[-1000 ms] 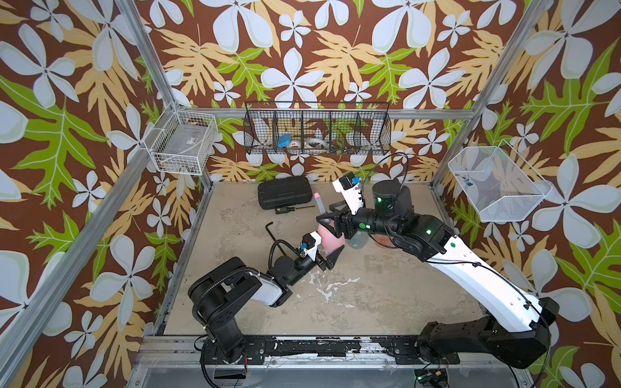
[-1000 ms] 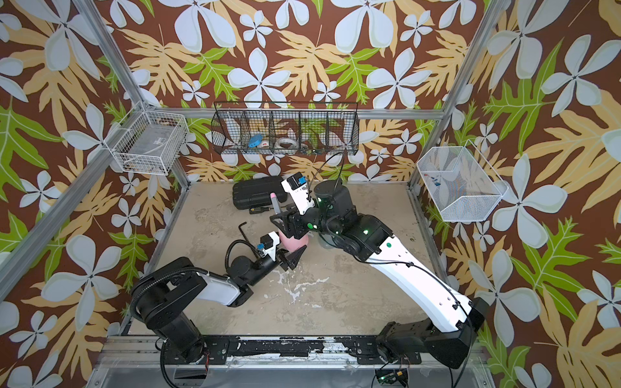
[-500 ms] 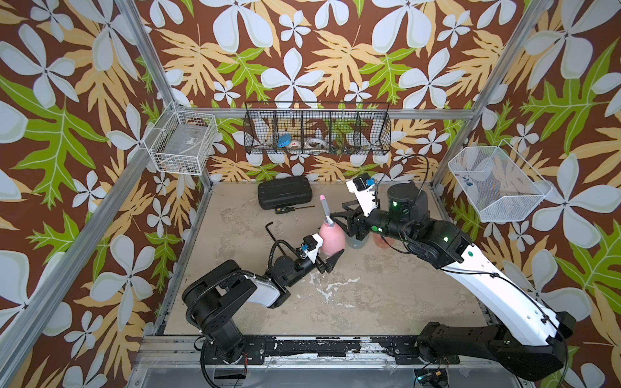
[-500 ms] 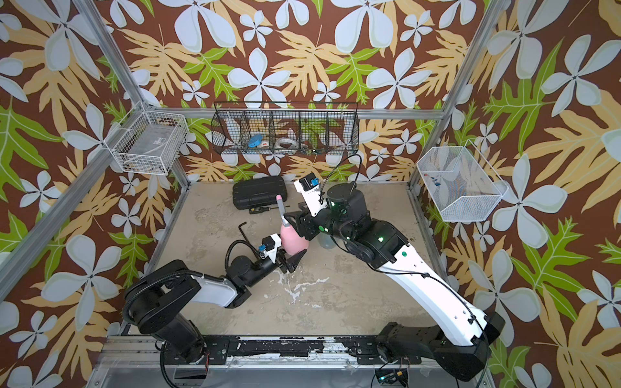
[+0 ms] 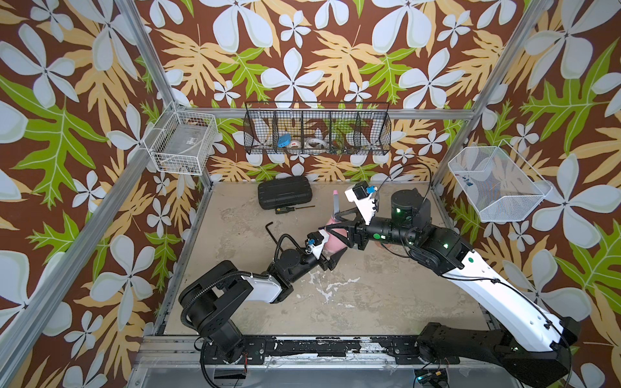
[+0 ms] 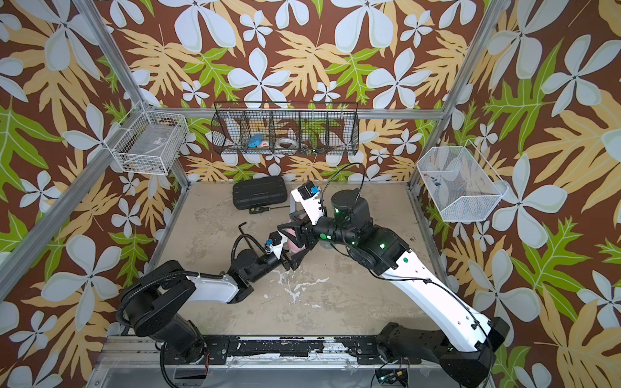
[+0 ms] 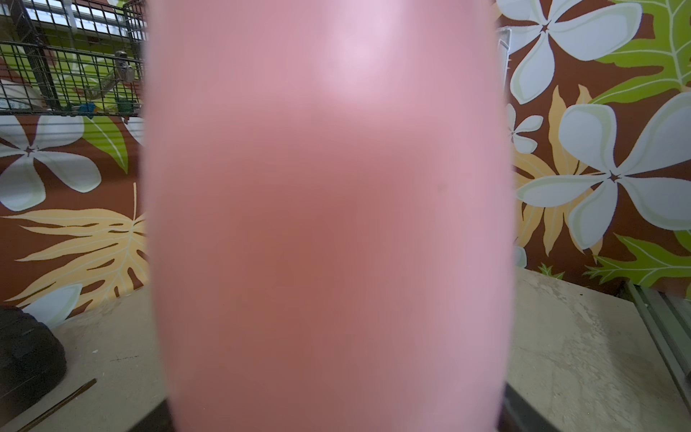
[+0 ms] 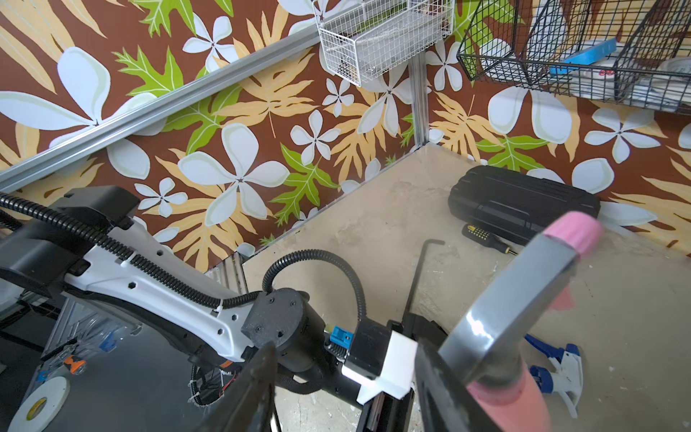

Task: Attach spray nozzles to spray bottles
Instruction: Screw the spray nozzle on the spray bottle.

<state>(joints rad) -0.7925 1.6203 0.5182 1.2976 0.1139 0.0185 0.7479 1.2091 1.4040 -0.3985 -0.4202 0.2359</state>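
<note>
My right pincer (image 5: 327, 222) had swung back leftward to stand open beside the pink-and-grey nozzle (image 8: 516, 299), gripping nothing, while my left pincer (image 5: 332, 247) held the pink bottle (image 5: 337, 242) upright in the middle of the table (image 5: 369, 302), so tightening seemed unfinished.

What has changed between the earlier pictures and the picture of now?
The right gripper drew back from the opaque pink cone-shaped plastic bottle toward its own side, then came in again; its fingers stand apart beside the neck, under the grey and pink plastic spray nozzle, gripping nothing. Unchanged: the left gripper holds the bottle; the black ribbed case and the black L-shaped hex key stay put.
</note>
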